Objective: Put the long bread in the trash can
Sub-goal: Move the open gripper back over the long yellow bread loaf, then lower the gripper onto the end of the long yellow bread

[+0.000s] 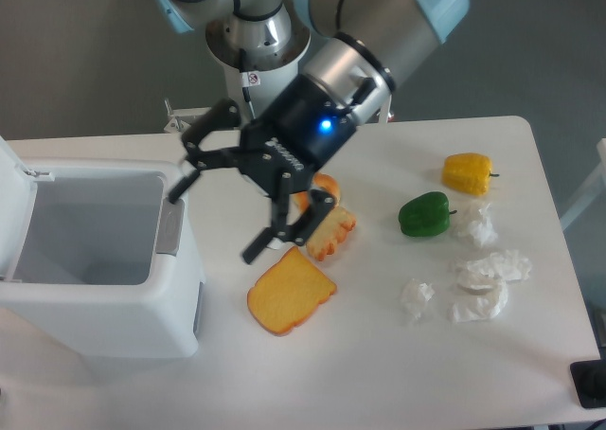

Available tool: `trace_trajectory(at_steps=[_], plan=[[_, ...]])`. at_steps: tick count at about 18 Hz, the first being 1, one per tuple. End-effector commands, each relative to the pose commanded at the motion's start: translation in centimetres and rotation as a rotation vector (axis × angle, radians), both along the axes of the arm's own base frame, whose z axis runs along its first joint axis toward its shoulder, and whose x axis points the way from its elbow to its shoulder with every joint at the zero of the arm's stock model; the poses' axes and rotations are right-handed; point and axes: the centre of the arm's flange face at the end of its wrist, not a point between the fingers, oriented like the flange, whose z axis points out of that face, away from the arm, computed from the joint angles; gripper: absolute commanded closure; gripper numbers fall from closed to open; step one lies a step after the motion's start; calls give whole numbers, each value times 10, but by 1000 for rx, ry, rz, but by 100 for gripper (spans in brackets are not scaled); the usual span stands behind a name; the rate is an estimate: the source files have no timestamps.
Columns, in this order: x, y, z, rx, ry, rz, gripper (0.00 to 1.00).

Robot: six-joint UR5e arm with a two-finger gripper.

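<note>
The trash can [104, 309] is a white boxy bin at the table's left, with its lid [13, 212] tipped open. What I can see of its inside shows only bare walls. The long bread is out of view. My gripper [212, 227] hangs open and empty just right of the can's rim. It is above the table, between the can and the other bread pieces, with one finger [187, 160] near the can's grey latch panel [169, 227].
A flat toast slice [291, 292] lies below the gripper. A ridged bread piece [333, 232] and a roll [325, 185] sit beside it. A green pepper [424, 214], a yellow pepper [468, 172] and crumpled paper wads [481, 285] lie to the right.
</note>
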Motion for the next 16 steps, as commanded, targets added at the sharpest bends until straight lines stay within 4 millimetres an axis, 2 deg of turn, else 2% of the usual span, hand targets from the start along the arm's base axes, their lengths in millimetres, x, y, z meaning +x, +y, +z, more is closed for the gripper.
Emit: trace_trajectory(at_steps=[3, 6, 9, 16], plan=[[-4, -1, -6, -19, 64, -14, 0], [-22, -20, -24, -79, 81, 38, 0], [-23, -31, -48, -161, 184, 21, 0], [-33, -38, -78, -366, 349, 22, 0]])
